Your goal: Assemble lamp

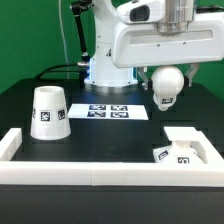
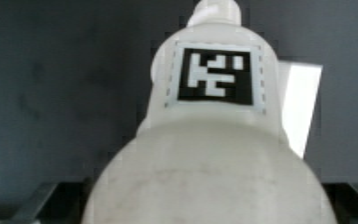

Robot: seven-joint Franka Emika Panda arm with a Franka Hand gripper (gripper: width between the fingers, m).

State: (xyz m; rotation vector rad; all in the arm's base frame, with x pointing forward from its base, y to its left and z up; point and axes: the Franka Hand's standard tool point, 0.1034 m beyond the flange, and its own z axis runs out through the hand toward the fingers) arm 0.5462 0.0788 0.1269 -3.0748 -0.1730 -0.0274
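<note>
My gripper is shut on the white ball-shaped bulb and holds it in the air, above the table at the exterior view's right. In the wrist view the bulb fills the middle between the jaws of my gripper, its tagged neck pointing away. The small square tagged base lies on the table in the front right corner, below and in front of the bulb. The cone-shaped shade stands at the left, wide end down. A pale patch beside the neck cannot be identified.
The marker board lies flat behind the middle of the table. A long white bar-shaped border runs along the front and turns up both sides. The robot's base stands at the back.
</note>
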